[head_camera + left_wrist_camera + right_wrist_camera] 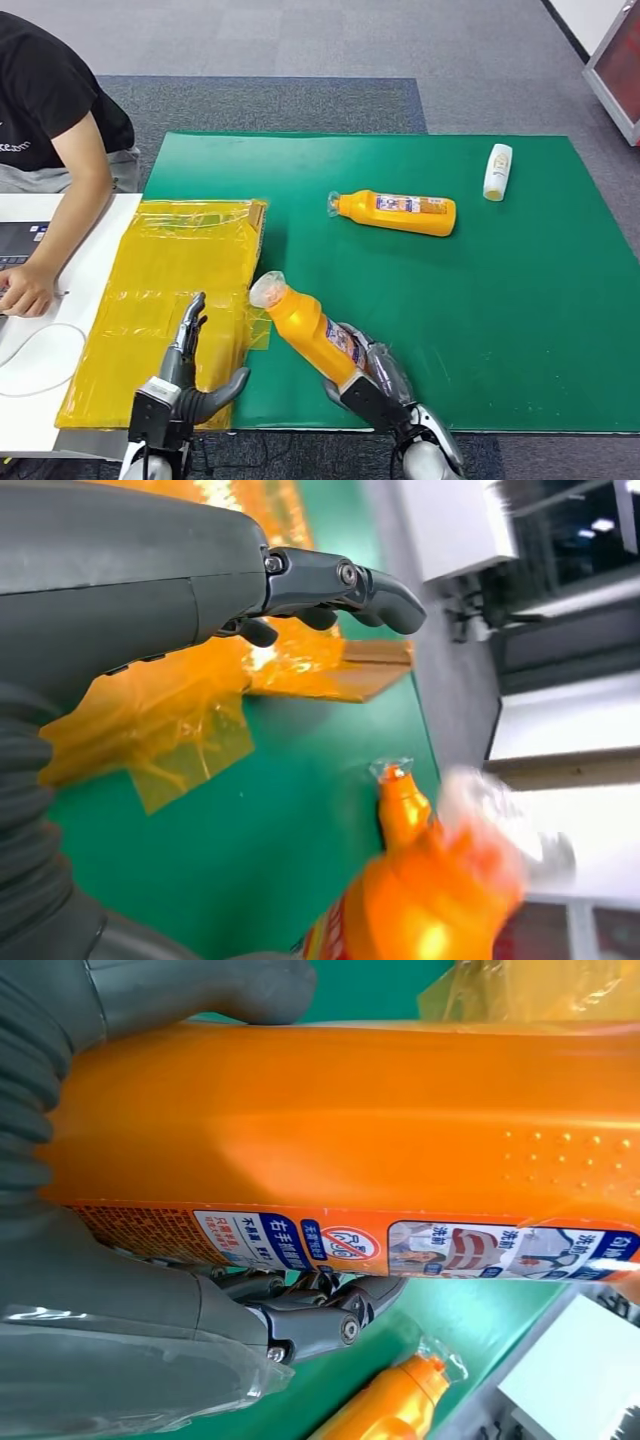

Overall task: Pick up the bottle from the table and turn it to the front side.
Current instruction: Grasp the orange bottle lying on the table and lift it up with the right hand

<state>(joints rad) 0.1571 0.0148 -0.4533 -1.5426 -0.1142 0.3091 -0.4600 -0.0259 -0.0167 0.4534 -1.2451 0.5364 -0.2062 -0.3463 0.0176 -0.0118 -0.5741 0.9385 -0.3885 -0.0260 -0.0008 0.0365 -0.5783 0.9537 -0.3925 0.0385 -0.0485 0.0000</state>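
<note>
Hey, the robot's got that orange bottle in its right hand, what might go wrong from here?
1. The right hand holds the orange bottle only near its base, tilted with the neck sticking far out, so it may slip or swing while being turned.
2. The wrapped cap end hangs near the yellow plastic sheet and the open left hand; a turn could snag or bump them.
3. The second orange bottle lies nearby on the green mat; setting down carelessly might knock it.
</note>
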